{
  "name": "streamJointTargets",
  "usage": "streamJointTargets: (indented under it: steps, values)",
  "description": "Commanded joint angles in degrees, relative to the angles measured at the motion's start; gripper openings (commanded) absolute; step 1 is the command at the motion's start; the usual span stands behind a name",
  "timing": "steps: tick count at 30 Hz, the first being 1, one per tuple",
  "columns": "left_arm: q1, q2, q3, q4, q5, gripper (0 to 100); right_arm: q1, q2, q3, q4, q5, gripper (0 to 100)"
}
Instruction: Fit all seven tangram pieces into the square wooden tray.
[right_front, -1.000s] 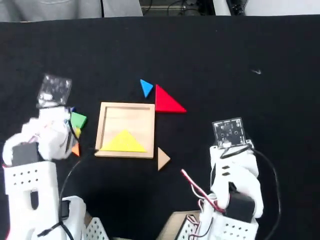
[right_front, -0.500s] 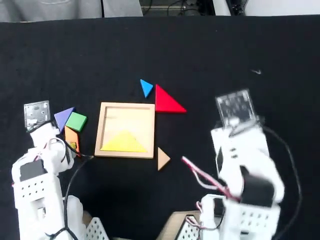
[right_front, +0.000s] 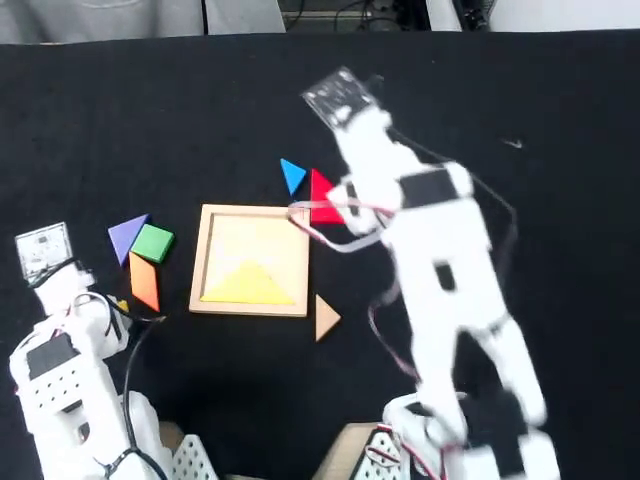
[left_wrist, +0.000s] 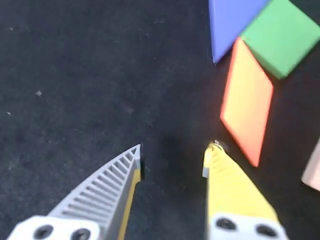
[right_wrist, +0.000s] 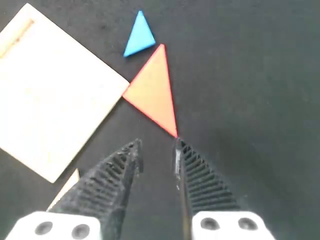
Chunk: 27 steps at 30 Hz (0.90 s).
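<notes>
Both tools apart
right tool (right_wrist: 156, 146) at large red triangle (right_wrist: 151, 95), left tool (left_wrist: 172, 155) by orange parallelogram (left_wrist: 246, 112), nine o'clock of square wooden tray (right_front: 255, 211)

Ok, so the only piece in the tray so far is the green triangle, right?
Not green: the only piece in the tray is the yellow triangle, as the high view shows. The green square lies outside it.

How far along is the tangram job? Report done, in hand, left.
Done: the yellow triangle lies inside the square wooden tray. In hand: nothing gripped; the right end effector hovers open at a corner of the large red triangle. Left: that one, small blue triangle, purple triangle, green square, orange parallelogram and pale wooden triangle, all on the black table.
</notes>
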Motion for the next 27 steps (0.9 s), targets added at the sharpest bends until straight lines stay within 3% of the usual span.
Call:
streamJointTargets:
  steps: [1,5,12,27]
  values:
    - [-1.1,-0.79,0.84,-2.99,-0.62,21,-1.85,12.0,-8.48,-1.58,0.53,19.1]
    - [-1.01,-0.79,0.84,-3.08,-0.62,21,-5.19,21.49,-11.74,-1.93,9.41,28.7]
    - [-1.01,-0.79,0.92,-3.08,-0.88,21,-2.02,29.05,-11.74,-4.31,23.82,26.1]
    - [2.33,-0.79,1.1,-3.08,-1.05,21,-2.55,34.95,-13.32,-11.34,24.62,26.2]
